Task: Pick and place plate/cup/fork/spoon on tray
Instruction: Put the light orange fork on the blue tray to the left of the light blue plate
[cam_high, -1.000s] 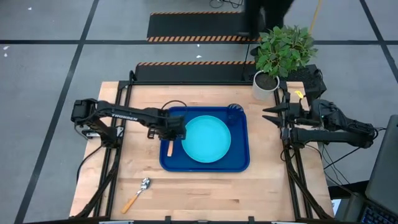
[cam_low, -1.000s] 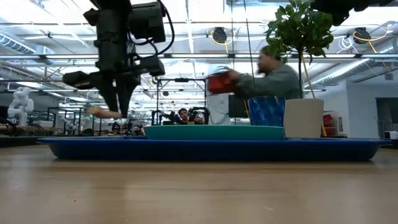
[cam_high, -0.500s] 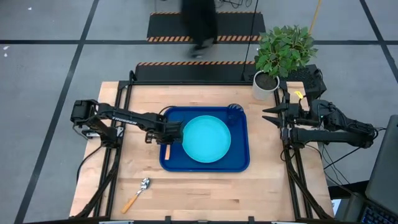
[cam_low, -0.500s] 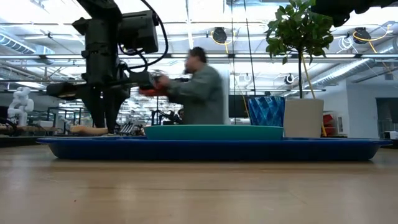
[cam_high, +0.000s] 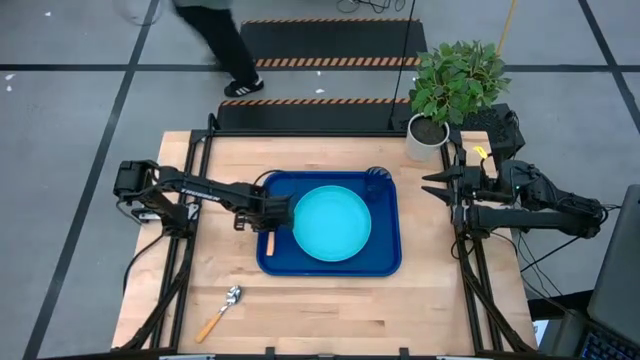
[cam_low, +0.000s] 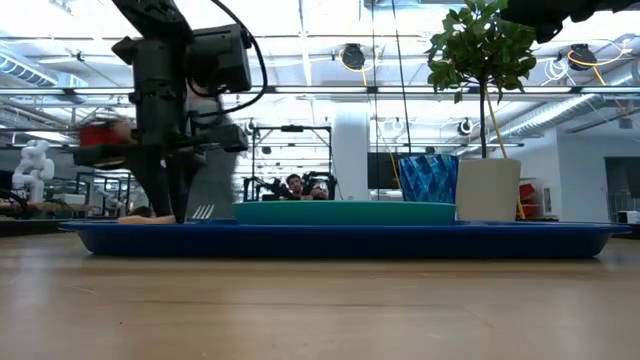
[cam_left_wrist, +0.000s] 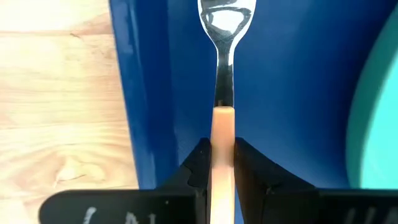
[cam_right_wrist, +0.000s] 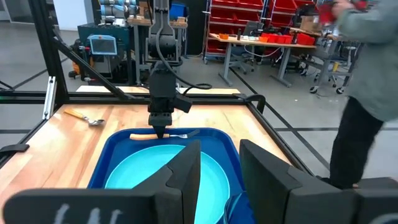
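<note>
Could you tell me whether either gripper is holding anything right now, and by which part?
The left gripper holds the fork by its orange handle, over the tray. The right gripper is open and holds nothing.

Crowded left of the plate (cam_high: 331, 222): left gripper (cam_high: 270, 214) and fork (cam_high: 272, 240) fill the gap. Open wood in front; spoon (cam_high: 220, 313) probably clear.

Bright, even overhead light fills every view, with ceiling strip lamps (cam_low: 300, 95) glaring white in the low view. The walking person (cam_low: 205, 170) smears into motion blur there, as does the sleeve (cam_right_wrist: 367, 56) in the right wrist view. The fork (cam_left_wrist: 222, 74) shows mirror glints on its metal, and the table (cam_high: 330, 300) carries only soft, faint shadows.
</note>
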